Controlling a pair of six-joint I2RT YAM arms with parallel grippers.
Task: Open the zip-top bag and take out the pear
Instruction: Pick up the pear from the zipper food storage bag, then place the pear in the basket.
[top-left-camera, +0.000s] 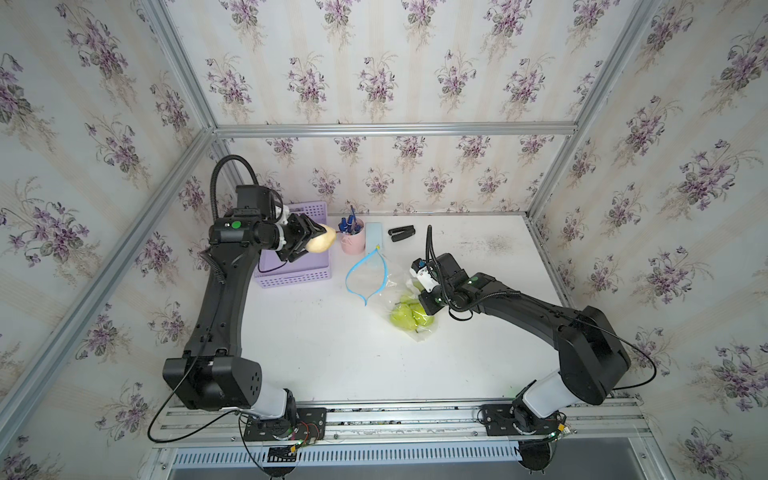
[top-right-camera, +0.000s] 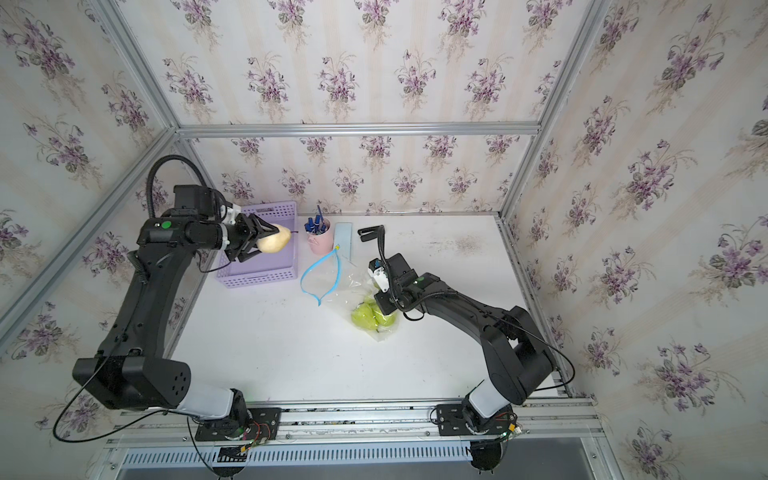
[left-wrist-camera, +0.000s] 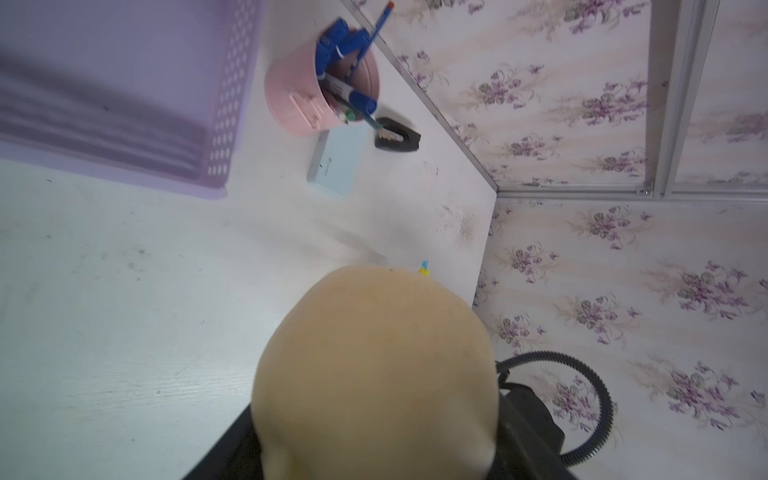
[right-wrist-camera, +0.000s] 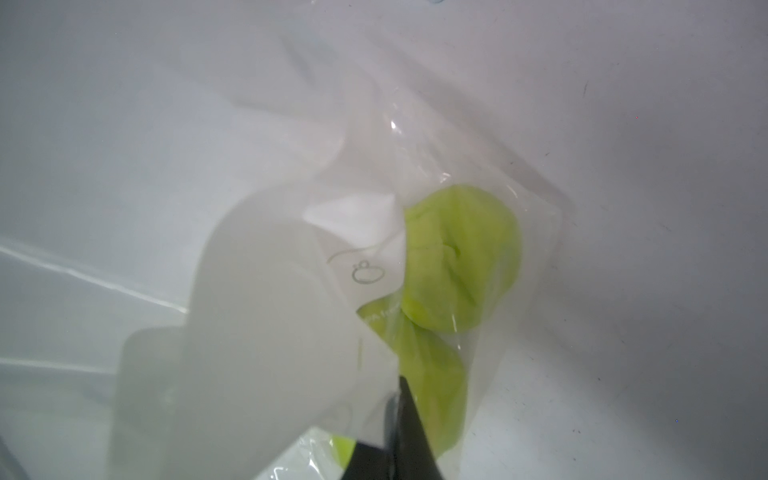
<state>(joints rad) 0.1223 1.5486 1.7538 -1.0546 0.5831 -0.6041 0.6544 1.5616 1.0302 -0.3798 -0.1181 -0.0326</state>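
Note:
My left gripper (top-left-camera: 312, 241) (top-right-camera: 262, 242) is shut on a pale yellow pear (top-left-camera: 322, 242) (top-right-camera: 273, 241) (left-wrist-camera: 374, 374), held in the air over a purple basket. The zip-top bag (top-left-camera: 392, 286) (top-right-camera: 345, 284) (right-wrist-camera: 374, 166) lies on the table's middle. Its light-blue zip strip (top-left-camera: 350, 274) gapes in an open loop with a yellow tab (top-left-camera: 377, 248) at the far end. Green fruits (top-left-camera: 409, 316) (top-right-camera: 372, 316) (right-wrist-camera: 461, 257) sit inside the bag. My right gripper (right-wrist-camera: 399, 428) points down and is shut on the bag's plastic beside its white label patch (right-wrist-camera: 270, 311). In both top views its fingertips are hidden under the wrist.
The purple basket (top-left-camera: 291, 276) (left-wrist-camera: 124, 104) stands at the back left. Beside it are a pink cup of pens (top-left-camera: 353, 243) (left-wrist-camera: 299, 99), a light-blue box (top-left-camera: 374, 237) (left-wrist-camera: 340, 162) and a black stapler (top-left-camera: 402, 232). Floral walls close off the table's back and sides.

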